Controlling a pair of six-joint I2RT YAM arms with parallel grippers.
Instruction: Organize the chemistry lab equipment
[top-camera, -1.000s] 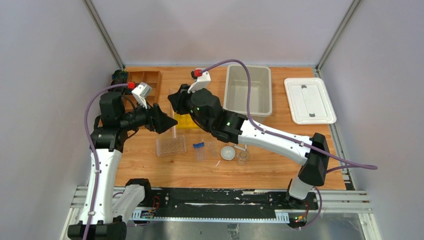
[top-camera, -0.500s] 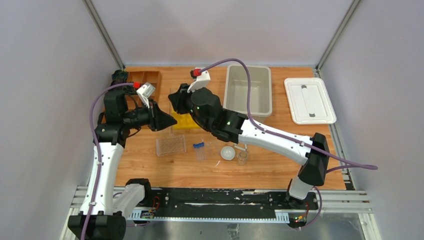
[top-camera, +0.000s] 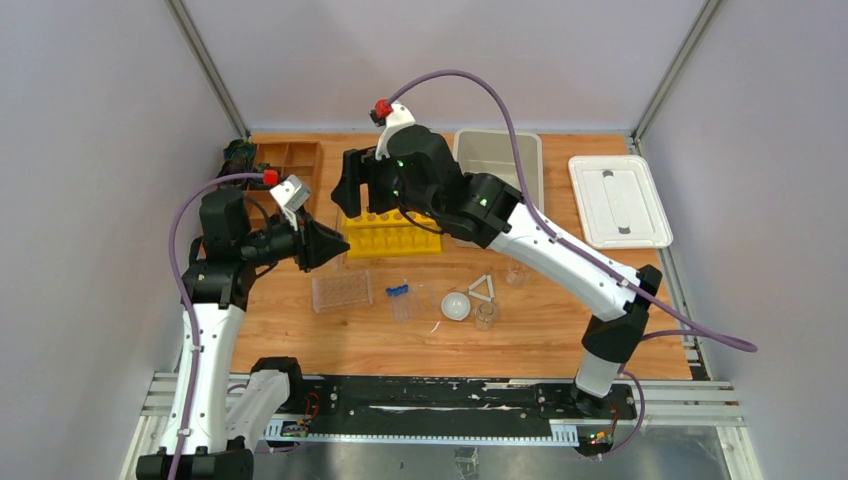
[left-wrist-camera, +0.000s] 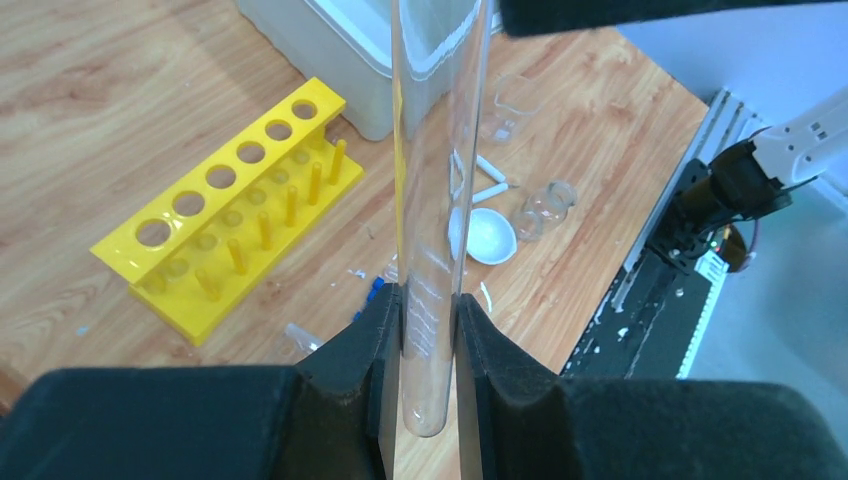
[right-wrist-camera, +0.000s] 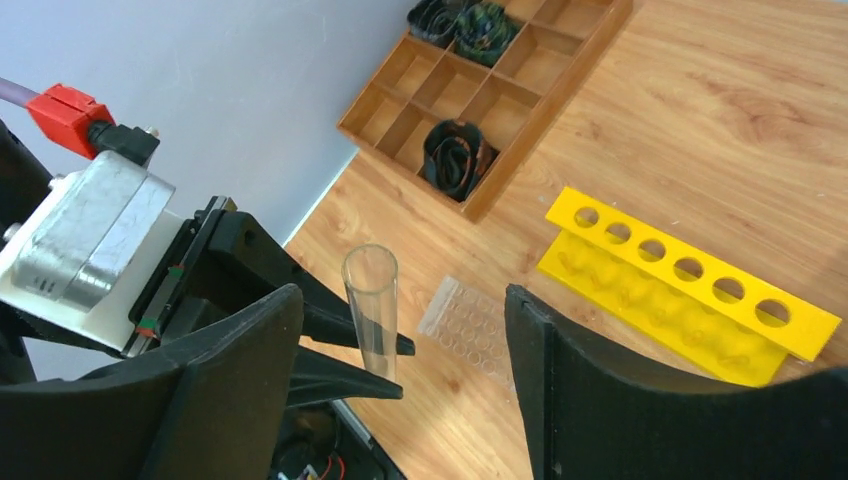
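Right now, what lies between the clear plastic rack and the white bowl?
Blue-capped tubes lie between clear plastic rack and white bowl, in the top view.

We look down on the whole bench (top-camera: 330, 340) from above and behind. Our left wrist view hugs the left gripper (left-wrist-camera: 428, 310), facing right; the right wrist view looks down leftward from higher. All 3 share the yellow rack (top-camera: 390, 233).

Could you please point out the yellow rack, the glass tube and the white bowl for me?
yellow rack (top-camera: 392, 240): top external view, middle of its body.
glass tube (left-wrist-camera: 440, 150): left wrist view, mid-length of its wall.
white bowl (left-wrist-camera: 490, 236): left wrist view, its inner surface.
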